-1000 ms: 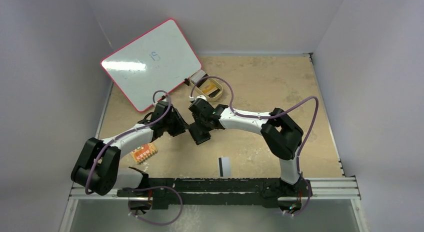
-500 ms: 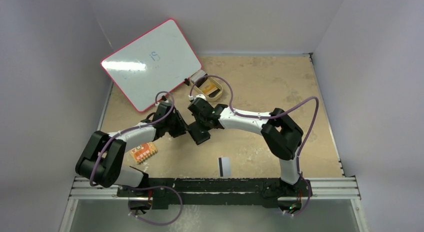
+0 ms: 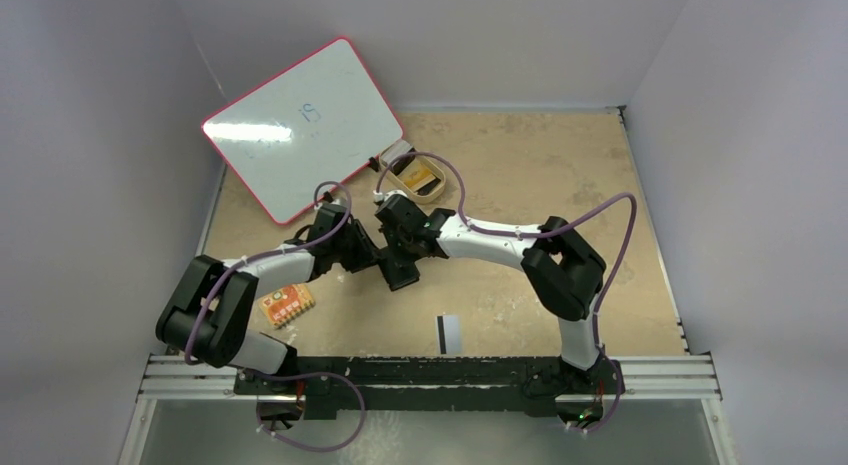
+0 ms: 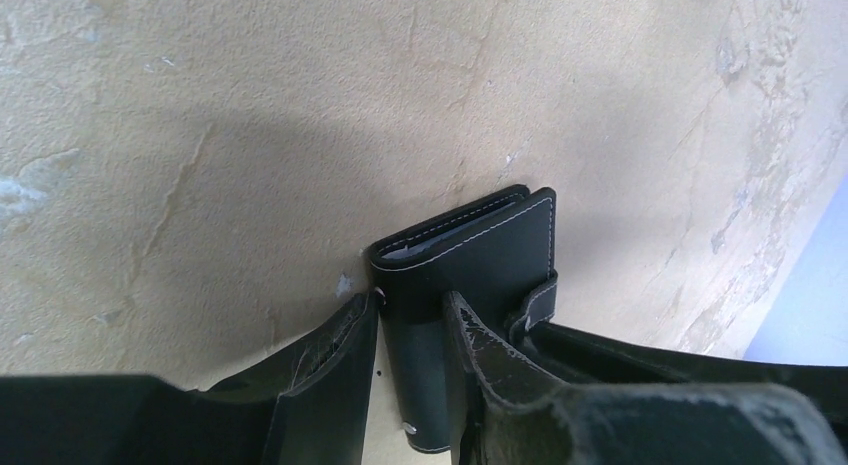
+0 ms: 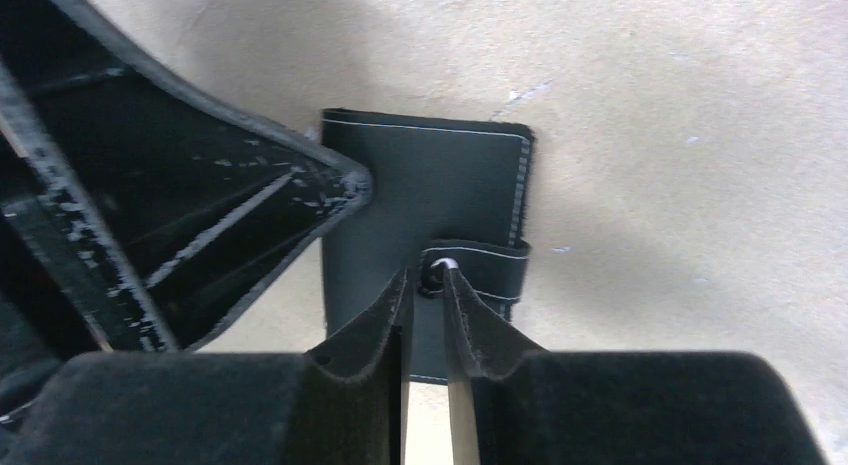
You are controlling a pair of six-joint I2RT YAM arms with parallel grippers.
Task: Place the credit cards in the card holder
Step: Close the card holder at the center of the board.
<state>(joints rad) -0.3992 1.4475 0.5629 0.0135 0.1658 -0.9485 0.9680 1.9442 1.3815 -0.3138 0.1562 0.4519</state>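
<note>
Evidently my left pincer (image 4: 410, 310) clamps the black bifold stitched card holder (image 4: 480, 245) steady so my narrowed right pincer (image 5: 428, 280) can free its snap tab (image 5: 495, 265).

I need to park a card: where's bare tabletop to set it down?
Widest patch: tan tabletop behind the right arm. Smaller: between small orange board and black-striped pale card. Crowded: black bifold card holder, where left gripper and right gripper meet.

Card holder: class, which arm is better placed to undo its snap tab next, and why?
Right. The right gripper has its tips at the snap tab, while the left gripper clasps the card holder, bracing it.
</note>
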